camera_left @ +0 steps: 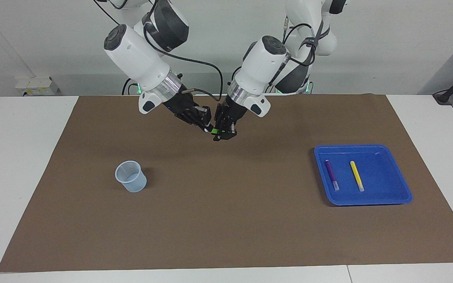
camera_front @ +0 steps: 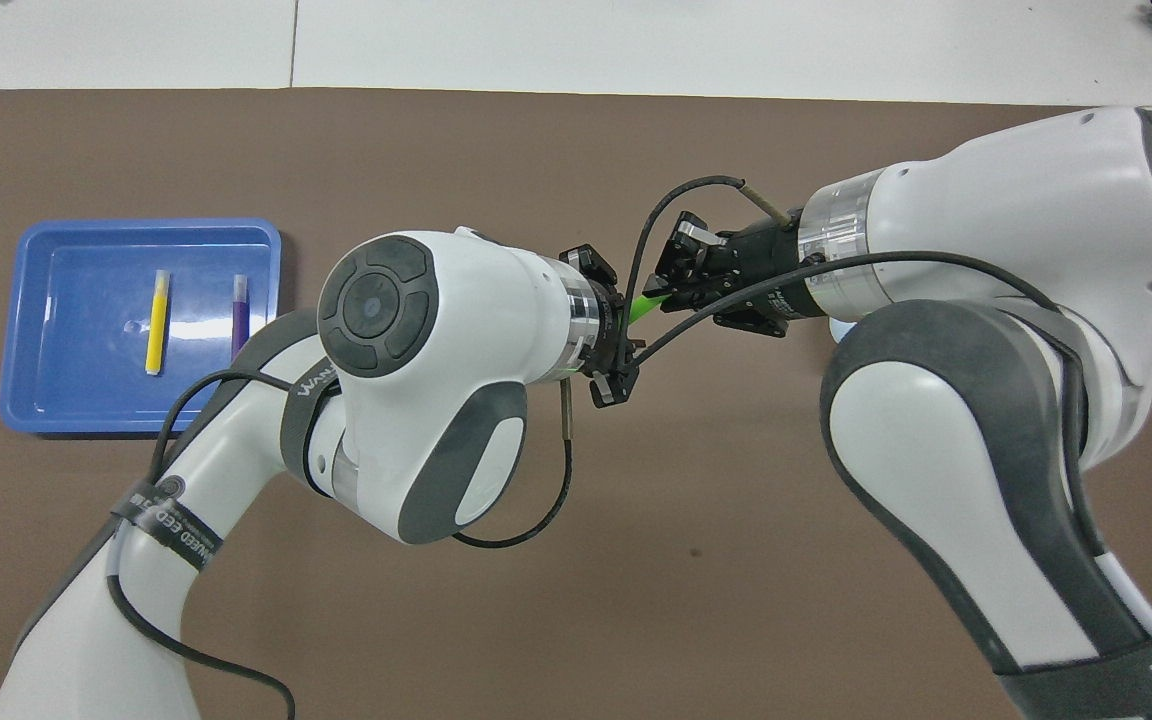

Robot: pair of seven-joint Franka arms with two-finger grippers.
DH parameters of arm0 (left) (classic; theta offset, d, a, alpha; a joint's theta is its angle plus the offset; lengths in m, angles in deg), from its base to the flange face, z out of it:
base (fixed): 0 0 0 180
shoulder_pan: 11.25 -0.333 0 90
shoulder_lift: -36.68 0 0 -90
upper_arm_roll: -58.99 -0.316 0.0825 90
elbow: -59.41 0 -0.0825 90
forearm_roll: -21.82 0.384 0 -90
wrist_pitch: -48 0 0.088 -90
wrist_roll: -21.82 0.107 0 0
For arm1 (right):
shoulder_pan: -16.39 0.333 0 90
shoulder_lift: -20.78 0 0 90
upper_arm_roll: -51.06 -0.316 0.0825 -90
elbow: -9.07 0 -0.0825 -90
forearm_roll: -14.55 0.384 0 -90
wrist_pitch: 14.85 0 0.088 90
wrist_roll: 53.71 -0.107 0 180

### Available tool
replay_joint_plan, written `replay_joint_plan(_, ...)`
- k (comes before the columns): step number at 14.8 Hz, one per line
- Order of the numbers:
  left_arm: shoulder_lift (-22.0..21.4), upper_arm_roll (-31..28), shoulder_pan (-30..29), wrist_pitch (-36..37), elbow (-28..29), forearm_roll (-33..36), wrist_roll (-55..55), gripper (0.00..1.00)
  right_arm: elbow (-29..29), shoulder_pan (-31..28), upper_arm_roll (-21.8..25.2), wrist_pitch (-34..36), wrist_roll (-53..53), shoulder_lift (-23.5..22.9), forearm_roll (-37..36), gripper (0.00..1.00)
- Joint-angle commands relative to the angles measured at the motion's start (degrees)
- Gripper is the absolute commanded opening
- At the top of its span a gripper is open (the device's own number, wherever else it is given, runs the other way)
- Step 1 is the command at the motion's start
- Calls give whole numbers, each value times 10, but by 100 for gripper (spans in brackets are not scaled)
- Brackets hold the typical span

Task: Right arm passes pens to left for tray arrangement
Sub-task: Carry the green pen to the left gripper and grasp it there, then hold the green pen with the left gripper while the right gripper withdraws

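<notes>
Both grippers meet in the air over the brown mat point(camera_left: 226, 220), well away from the robots' edge. My right gripper point(camera_left: 207, 126) point(camera_front: 664, 297) is shut on one end of the bright green pen point(camera_left: 212, 130) point(camera_front: 644, 305). My left gripper point(camera_left: 220, 133) point(camera_front: 626, 335) is closing its fingers on the pen's other end, so only a short green stretch shows between them. The blue tray point(camera_left: 383, 177) point(camera_front: 76, 400) lies at the left arm's end of the table. In it the purple pen point(camera_left: 332, 175) point(camera_front: 238, 315) and the yellow pen point(camera_left: 356, 175) point(camera_front: 156, 323) lie side by side.
A small translucent cup point(camera_left: 131, 176) stands upright on the mat toward the right arm's end. White table shows around the mat on all sides but the robots'. In the overhead view both arms' bulky links cover much of the mat's middle.
</notes>
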Motion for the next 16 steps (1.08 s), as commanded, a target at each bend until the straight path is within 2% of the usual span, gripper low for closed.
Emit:
replay_joint_plan(1,-7,-3,-1,23,-1,-7,13,0,-3,0,-1,-14,-7,-1,11,12)
replay_joint_plan(3,-8,-5,-1,39,-2,-4,24,0,-3,0,-1,-14,-6,0,11,12)
replay_joint_plan(5,-7,-6,-1,50,-10,-2,31,0,-3,0,-1,-19,-3,-1,11,17)
replay_joint_plan(6,-6,-6,-1,54,-11,-1,31,0,-3,0,-1,-20,-3,-1,11,27)
replay_joint_plan(8,-6,-6,-1,57,-15,0,32,0,-3,0,-1,-22,-3,-1,11,41)
replay_joint_plan(10,-8,-6,-6,64,-15,0,51,0,-2,0,0,-22,-3,-1,7,100)
replay_joint_plan(16,-10,-6,-16,101,-16,1,115,0,4,-10,0,-22,14,-5,0,100)
